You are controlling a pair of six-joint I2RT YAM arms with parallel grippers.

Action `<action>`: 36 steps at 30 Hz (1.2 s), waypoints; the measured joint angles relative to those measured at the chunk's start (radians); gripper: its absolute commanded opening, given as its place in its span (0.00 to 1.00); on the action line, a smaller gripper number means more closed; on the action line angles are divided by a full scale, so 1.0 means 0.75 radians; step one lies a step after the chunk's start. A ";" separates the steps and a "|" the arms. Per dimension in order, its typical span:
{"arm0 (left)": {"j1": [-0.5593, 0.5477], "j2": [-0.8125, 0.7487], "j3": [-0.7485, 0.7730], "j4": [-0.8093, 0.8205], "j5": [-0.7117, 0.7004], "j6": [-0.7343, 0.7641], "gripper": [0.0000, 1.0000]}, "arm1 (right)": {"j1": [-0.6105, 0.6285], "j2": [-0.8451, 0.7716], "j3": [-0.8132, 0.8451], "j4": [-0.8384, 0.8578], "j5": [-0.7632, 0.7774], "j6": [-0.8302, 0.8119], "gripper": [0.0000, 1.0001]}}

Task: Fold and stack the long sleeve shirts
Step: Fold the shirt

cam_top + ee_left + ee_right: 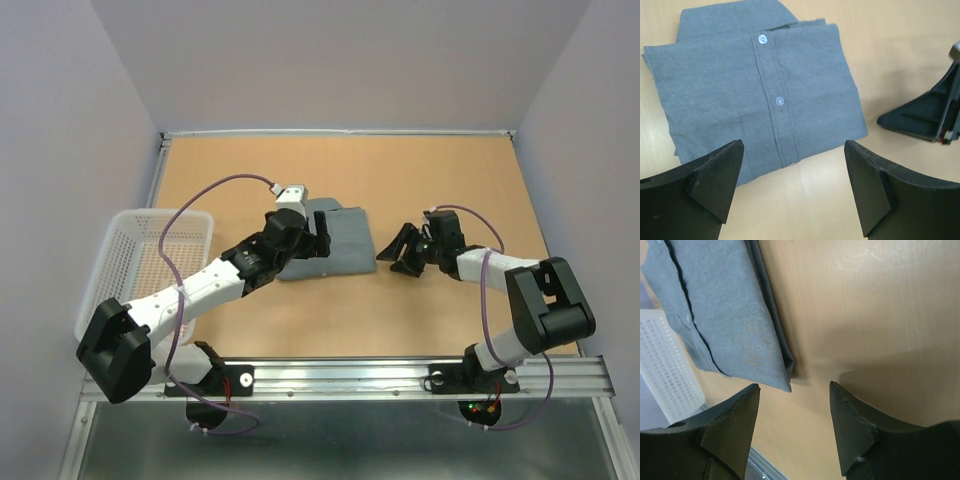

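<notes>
The one mid-grey long sleeve shirt (345, 240) lies folded into a rectangle on the wooden table, button placket up. In the left wrist view the shirt (760, 85) shows two pale buttons and its collar end is at the top. My left gripper (312, 243) is open and empty over the shirt's left edge, and its fingers (715, 180) are well above the shirt. My right gripper (393, 255) is open and empty just right of the shirt, apart from it. In the right wrist view the shirt's folded corner (725, 315) lies ahead of the left finger.
A white plastic mesh basket (125, 255) stands at the table's left edge and also shows in the right wrist view (665, 370). The right gripper's black finger (925, 115) shows in the left wrist view. A metal rail (350, 375) runs along the near edge. Walls enclose the table.
</notes>
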 measured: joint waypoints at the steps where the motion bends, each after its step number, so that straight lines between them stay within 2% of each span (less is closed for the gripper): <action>1: -0.029 0.018 0.013 -0.015 -0.014 0.034 0.94 | 0.004 0.007 0.000 0.005 -0.008 0.021 0.64; 8: -0.167 0.132 0.055 -0.086 -0.112 0.236 0.93 | 0.063 0.123 0.016 0.098 -0.069 0.133 0.62; 11: -0.198 0.144 0.068 -0.095 -0.136 0.307 0.93 | 0.107 0.173 0.034 0.148 -0.083 0.166 0.53; 14: -0.226 0.151 0.078 -0.097 -0.159 0.368 0.92 | 0.129 0.186 0.034 0.158 -0.083 0.186 0.41; 17: -0.257 0.161 0.079 -0.095 -0.173 0.433 0.91 | 0.135 0.195 0.034 0.154 -0.075 0.199 0.24; 18: -0.273 0.172 0.080 -0.095 -0.178 0.458 0.91 | 0.135 0.195 0.034 0.150 -0.072 0.195 0.16; 22: -0.366 0.250 0.090 -0.071 -0.191 0.555 0.91 | 0.135 0.192 0.034 0.150 -0.070 0.191 0.02; 28: -0.516 0.411 0.090 0.015 -0.251 0.693 0.91 | 0.135 0.160 0.035 0.138 -0.074 0.184 0.01; 36: -0.555 0.574 0.099 0.180 -0.391 0.801 0.89 | 0.135 0.078 0.079 0.098 -0.097 0.185 0.01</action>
